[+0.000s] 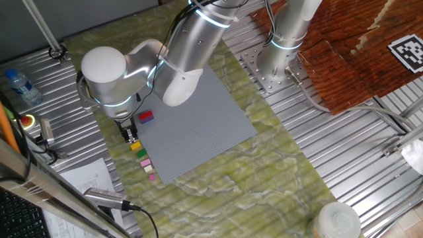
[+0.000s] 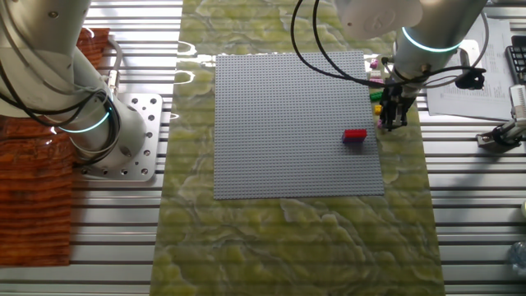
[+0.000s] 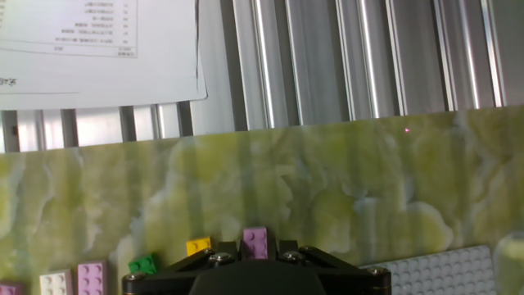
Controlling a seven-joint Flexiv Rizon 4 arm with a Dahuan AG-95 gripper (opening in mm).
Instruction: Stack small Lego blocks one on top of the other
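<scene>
In the hand view a small purple Lego block sits between the two dark fingers of my gripper, which are closed against its sides, low over the green mat. To its left lies a row of small Lego blocks: yellow, green, pink and white. A red block stands on a blue-purple one on the grey baseplate. From the fixed view the gripper is at the baseplate's left edge, right beside the yellow block. The held block is hidden there.
A printed paper sheet lies on the ribbed metal table beyond the mat. A water bottle and a red button stand at the left. A second arm's base is bolted behind the baseplate. A white tub sits at the front.
</scene>
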